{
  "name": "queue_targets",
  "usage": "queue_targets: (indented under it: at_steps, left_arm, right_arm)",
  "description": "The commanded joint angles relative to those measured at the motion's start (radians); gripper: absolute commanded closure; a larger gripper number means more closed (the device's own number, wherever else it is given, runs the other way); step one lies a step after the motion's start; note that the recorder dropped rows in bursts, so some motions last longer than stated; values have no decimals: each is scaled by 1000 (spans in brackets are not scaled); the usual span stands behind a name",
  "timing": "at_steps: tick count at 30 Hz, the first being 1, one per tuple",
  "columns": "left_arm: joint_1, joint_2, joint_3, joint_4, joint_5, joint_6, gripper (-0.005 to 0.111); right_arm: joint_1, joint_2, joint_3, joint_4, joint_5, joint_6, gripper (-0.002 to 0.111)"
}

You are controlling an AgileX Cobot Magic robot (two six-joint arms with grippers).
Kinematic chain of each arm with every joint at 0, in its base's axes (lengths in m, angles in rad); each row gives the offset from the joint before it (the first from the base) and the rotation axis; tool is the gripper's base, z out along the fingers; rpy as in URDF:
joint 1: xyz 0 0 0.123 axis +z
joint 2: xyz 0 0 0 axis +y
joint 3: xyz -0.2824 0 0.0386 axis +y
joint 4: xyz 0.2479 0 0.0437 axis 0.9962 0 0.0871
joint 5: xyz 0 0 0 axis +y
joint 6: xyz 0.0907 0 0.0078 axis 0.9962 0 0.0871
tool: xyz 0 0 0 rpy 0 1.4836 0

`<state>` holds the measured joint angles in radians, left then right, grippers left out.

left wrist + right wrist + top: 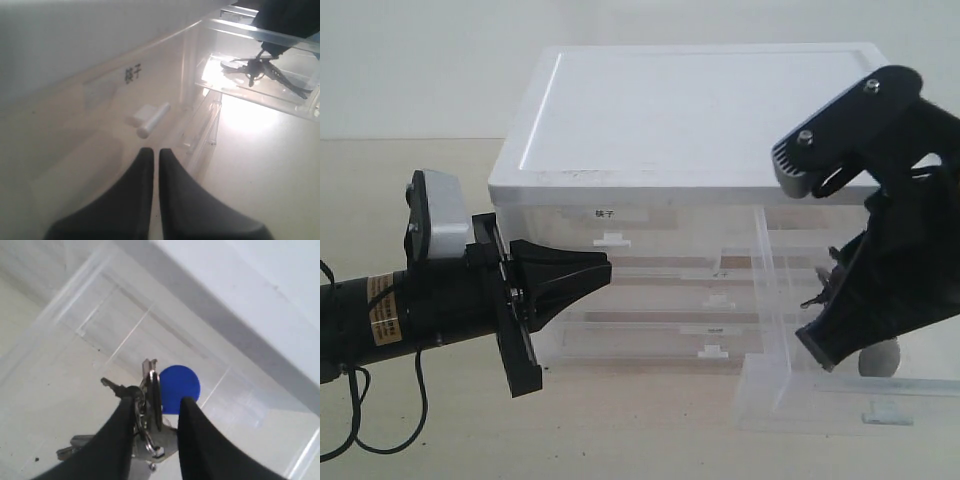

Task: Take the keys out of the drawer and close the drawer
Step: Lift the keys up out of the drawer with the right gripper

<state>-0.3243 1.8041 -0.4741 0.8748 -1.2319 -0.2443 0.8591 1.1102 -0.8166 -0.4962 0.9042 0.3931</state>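
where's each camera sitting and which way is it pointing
Exterior: off the arms, facing the cabinet front; left arm and right arm show.
Left wrist: on the left arm, looking past the shut left end effector at a labelled closed drawer.
Right wrist: on the right arm, looking past the right end effector into the open drawer.
Shared: all three see the keys.

Pulled-out translucent plastic drawer point(762, 385): entry from above only, mostly filled by black right end effector point(159, 405) clamped on silver key bunch w/ round blue fob point(155, 390). Front of white-topped clear cabinet point(690, 110) dead ahead of black left end effector point(155, 151). Free room over bare pale counter point(640, 430) btw. both.
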Motion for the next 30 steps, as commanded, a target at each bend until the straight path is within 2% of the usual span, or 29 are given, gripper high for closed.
queue_targets:
  at_steps: [1,8,26,30]
  left_arm:
    - [0,6,-3,6,11,-13,102]
    - [0,6,-3,6,11,-13,102]
    - [0,6,-3,6,11,-13,102]
    - [0,6,-3,6,11,-16,102]
  right_arm:
    - [-2,-75,-6,-11,-8,-16,108]
    - [-2,-156,-18,-11,-6,-31,108]
    - [0,-181,-286,127,13,-188,108]
    - [0,-181,-338,209,-15,-246,108]
